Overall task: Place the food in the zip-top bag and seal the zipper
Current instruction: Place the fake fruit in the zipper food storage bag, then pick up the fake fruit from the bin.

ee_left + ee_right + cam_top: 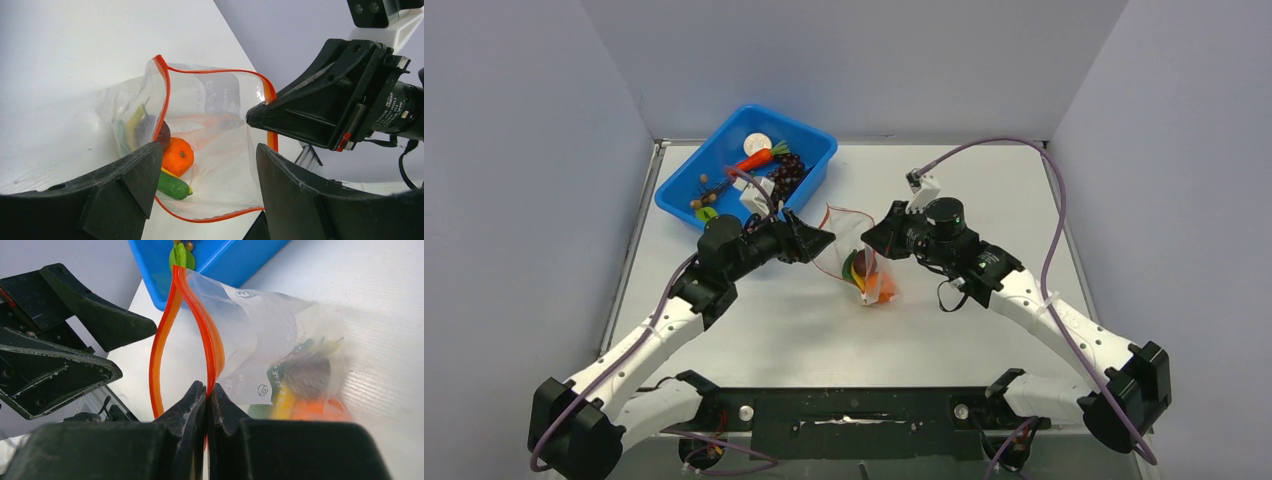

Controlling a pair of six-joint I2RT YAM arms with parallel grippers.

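Right gripper (206,390) fills the foreground of its wrist view: we note both fingers pressed together with one side of the zipper (159,355) pinched between their tips. The red-orange strip is parted into a loop, so the mouth of the zip-top bag (270,325) stands open.

Left gripper (207,150): jaws spread wide, holding nothing. They sit just in front of the open mouth. We cannot tell whether the left fingertip touches the bag edge.

Bag contents, left wrist view: orange ball (177,156), green piece (172,185) below it, yellow banana (132,125) and a dark purple item (162,135) behind.

Overhead, the bag hangs above the table (804,320) between the two grippers. The blue bin (819,165), at the back left, holds a carrot (756,159), grapes (786,175) and a white disc (757,143).
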